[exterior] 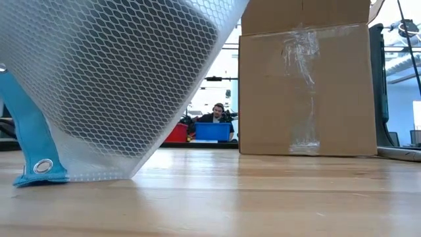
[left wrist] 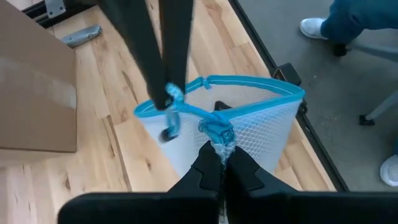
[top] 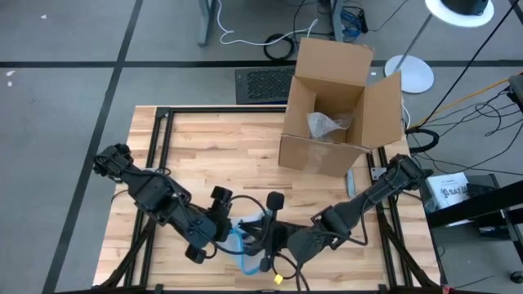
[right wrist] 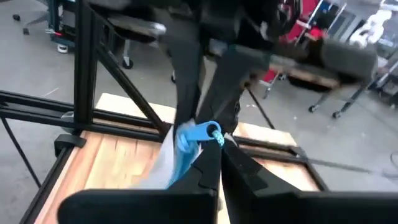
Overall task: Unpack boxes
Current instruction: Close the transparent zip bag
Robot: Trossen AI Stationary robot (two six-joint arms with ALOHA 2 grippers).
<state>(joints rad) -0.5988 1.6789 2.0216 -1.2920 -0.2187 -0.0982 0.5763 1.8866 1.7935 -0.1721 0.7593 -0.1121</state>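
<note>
The brown cardboard box [top: 339, 110] stands open at about 1 o'clock on the wooden table [top: 204, 155], its flaps up and a crumpled clear wrapping [top: 327, 124] lying inside. In the low view its taped side [exterior: 306, 89] faces the camera, resting flat on the boards.

Toward 6 o'clock, near the table's front edge, the 2 arms meet over a clear mesh pouch with blue edging [left wrist: 230, 124]. The left gripper [left wrist: 222, 163] is closed tight, pinching the blue trim at the pouch's rim. The right gripper [right wrist: 214, 155] is likewise clamped together on a blue tab of the same pouch. The pouch sits well apart from the box.

A person [exterior: 217, 115] sits in the room beyond the table.
</note>
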